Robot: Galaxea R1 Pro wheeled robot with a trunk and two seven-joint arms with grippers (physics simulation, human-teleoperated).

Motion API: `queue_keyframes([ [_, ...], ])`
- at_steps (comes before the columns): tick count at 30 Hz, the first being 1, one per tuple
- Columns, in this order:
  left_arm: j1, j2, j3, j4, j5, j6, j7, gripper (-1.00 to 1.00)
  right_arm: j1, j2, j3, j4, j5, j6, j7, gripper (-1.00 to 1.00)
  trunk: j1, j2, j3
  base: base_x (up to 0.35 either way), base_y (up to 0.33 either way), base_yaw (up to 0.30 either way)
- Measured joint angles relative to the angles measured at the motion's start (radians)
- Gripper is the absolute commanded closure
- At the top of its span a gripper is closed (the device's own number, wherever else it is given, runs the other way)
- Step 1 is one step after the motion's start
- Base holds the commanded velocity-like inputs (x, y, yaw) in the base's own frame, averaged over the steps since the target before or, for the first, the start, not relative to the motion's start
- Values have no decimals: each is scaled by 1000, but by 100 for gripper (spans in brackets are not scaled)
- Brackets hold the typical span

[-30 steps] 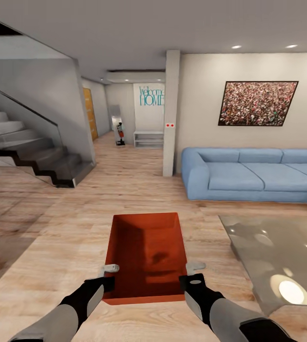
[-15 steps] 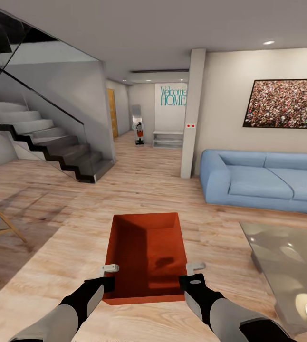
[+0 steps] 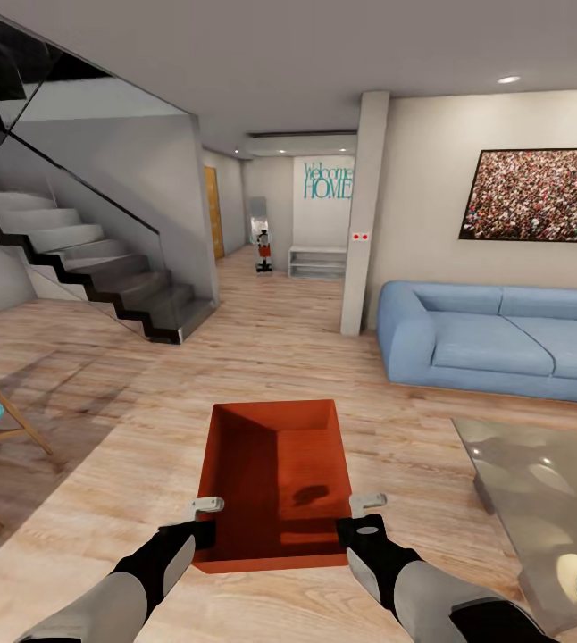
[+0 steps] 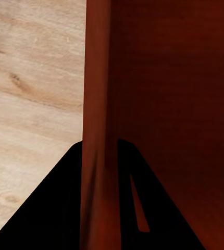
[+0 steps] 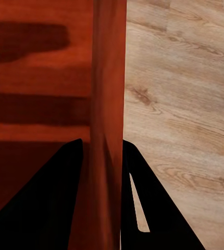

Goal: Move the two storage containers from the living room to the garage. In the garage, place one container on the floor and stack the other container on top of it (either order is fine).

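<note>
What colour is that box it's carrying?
Red-orange: the storage container shows best in the head view.

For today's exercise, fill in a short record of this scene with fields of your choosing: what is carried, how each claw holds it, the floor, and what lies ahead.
carried item: red-orange storage container, open top, nothing visible inside
left claw: shut on the container's left wall
right claw: shut on the container's right wall
floor: light wood planks
ahead left: staircase
ahead right: blue sofa, framed picture above it
far end: hallway with "Welcome HOME" sign
</note>
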Motion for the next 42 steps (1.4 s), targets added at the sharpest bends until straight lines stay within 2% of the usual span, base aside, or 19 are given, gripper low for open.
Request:
queue_keyframes([
  [11, 0, 0, -2, 0, 4, -2, 1, 100, 0, 0, 0, -1, 2, 0, 0, 100, 0, 0, 0, 66, 0, 0],
  [14, 1, 0, -4, 4, 11, -13, 1, 100, 0, 0, -2, -5, 14, 0, -1, 100, -1, 0, 0, 283, 0, 0],
  [42, 0, 0, -4, 10, 14, -18, 1, 100, -1, 0, 2, -4, 13, 0, -2, 100, -1, 0, 0, 319, 0, 0],
])
